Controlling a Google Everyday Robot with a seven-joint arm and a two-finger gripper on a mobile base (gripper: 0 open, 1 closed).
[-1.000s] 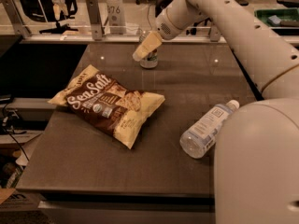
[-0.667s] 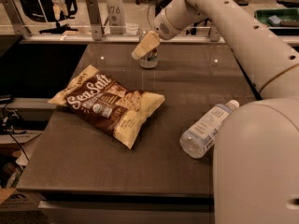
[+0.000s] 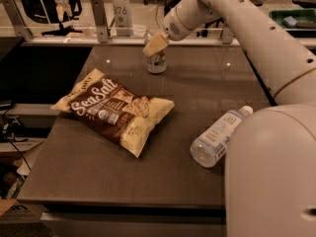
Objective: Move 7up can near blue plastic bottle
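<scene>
The 7up can [image 3: 157,63] stands upright at the far middle of the dark table [image 3: 207,88], its top partly covered by my gripper. My gripper [image 3: 154,45] hangs right over the can's top, its cream fingers [image 3: 157,42] around or just above the rim. The blue plastic bottle [image 3: 217,136] lies on its side near the right front of the table, white cap pointing to the far right, well apart from the can.
A Sea Salt chip bag [image 3: 114,108] lies flat at the left middle of the table. My white arm [image 3: 256,43] sweeps across the right side. A railing [image 3: 98,19] runs behind the table's far edge.
The gripper has stayed over the can; nothing else on the table has moved.
</scene>
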